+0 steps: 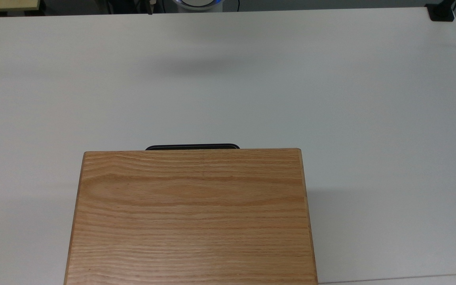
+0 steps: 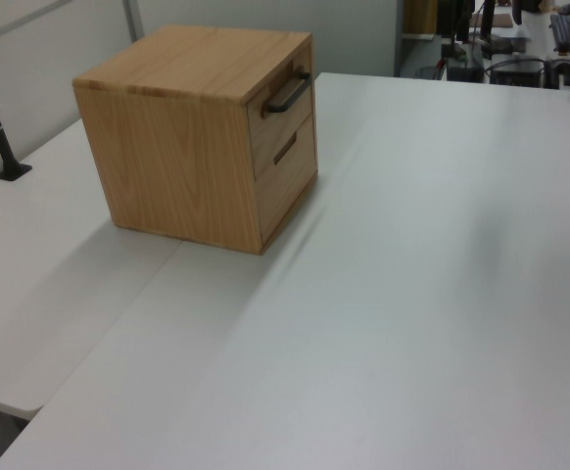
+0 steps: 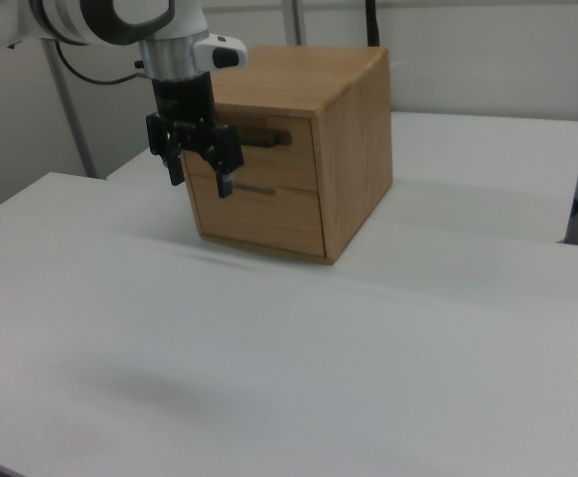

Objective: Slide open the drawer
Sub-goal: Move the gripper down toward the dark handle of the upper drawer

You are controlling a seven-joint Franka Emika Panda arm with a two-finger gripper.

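a: what is the gripper [image 3: 199,171] doing at this stage?

b: it is hanging in the air in the right view, fingers pointing down and spread apart, with nothing between them. it is touching nothing, so the approach step is in hand; no grasp is being made yet.

a: where is the drawer [image 3: 265,149] lying relative to it?

b: in the right view the gripper is overlapping the right view's left end of the drawer front, but the arm is standing nearer the camera than the cabinet [image 3: 314,99]. the shadow on the table [image 3: 299,368] is falling well out in front of the cabinet, so i am judging the gripper to be well apart from the front, not beside it.

a: is the drawer opening?

b: no. it is sitting fully shut, its front flush with the one below it. the handle [image 2: 287,92], a slim black bar, is running across the upper front in the left view, and in the top view the handle [image 1: 192,147] is peeking out past the cabinet's far edge.

a: what is the next move calling for?

b: in my judgement, carrying the gripper toward the cabinet front, lining the fingers up so one passes behind the bar, closing on it, then pulling straight outward along the slide. an off-axis pull is risking dragging the whole cabinet across the table.
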